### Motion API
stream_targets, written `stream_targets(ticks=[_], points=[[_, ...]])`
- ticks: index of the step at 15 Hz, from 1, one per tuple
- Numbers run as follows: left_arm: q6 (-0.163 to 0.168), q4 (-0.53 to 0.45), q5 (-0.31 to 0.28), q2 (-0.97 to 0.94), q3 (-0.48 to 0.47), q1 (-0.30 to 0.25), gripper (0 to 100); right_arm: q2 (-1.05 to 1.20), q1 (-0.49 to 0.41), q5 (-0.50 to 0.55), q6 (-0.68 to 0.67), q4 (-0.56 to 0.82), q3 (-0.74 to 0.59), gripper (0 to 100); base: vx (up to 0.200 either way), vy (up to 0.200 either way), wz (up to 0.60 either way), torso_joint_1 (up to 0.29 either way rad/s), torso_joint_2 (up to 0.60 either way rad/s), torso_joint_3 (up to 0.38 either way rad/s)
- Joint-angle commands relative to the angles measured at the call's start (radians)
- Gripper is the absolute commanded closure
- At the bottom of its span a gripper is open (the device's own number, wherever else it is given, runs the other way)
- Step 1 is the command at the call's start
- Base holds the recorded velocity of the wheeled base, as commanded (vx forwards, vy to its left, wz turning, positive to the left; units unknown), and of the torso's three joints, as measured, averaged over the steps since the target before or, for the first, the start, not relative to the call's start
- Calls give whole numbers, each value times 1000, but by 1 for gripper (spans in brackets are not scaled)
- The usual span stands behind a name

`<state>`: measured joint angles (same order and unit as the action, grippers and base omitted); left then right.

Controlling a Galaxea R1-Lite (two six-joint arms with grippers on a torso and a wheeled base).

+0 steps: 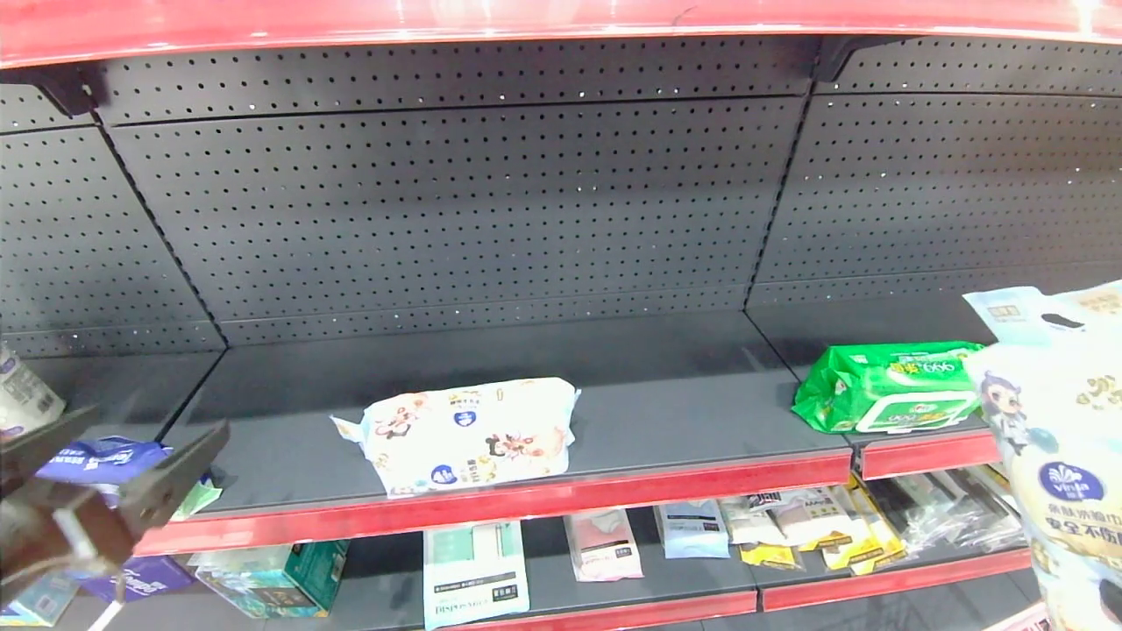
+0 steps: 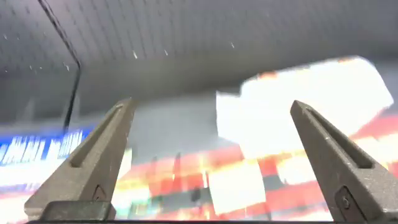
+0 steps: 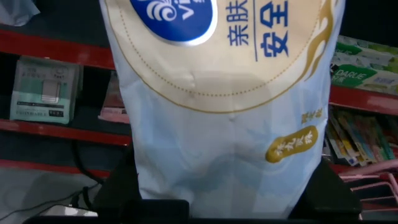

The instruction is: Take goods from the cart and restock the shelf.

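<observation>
Fingers (image 2: 93, 162) spread, left arm (image 1: 44, 526) facing shelf (image 1: 657, 394)

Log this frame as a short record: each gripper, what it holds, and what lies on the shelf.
left gripper: open, empty, at the shelf's left end
right gripper: shut on white printed bag
shelf board: white patterned wipes pack, flat near the front edge
next board to the right: green wipes pack, flat
lower shelf: small packets, upright or leaning

White pack (image 1: 469, 436) on shelf (image 1: 666, 394), green pack (image 1: 890, 386), bag (image 1: 1061, 456)
</observation>
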<state>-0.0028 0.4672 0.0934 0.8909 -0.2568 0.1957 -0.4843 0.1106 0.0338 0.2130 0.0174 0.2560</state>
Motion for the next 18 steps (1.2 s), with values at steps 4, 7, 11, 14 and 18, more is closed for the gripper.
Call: stream_targets(ticks=[4,7,11,14,18], points=[[83,-1214,-129,-891,-252,-1,0,-264,-2,-45,16,-44,108,100,0,0,0,0,0,0],[81,-1213,-104,-891,-245,-4,0,-347,-2,-45,16,-145,106,100,0,0,200,-1,1,2],[83,-1211,-101,-891,-236,-4,0,-382,0,-48,17,-168,105,100,0,0,600,0,4,1],[84,-1208,-101,-891,-228,-4,0,-389,0,-48,17,-166,105,100,0,0,600,9,-1,2],[99,-1205,-96,-891,-222,-4,0,-531,1,-51,40,-215,129,100,0,0,150,2,-1,1]])
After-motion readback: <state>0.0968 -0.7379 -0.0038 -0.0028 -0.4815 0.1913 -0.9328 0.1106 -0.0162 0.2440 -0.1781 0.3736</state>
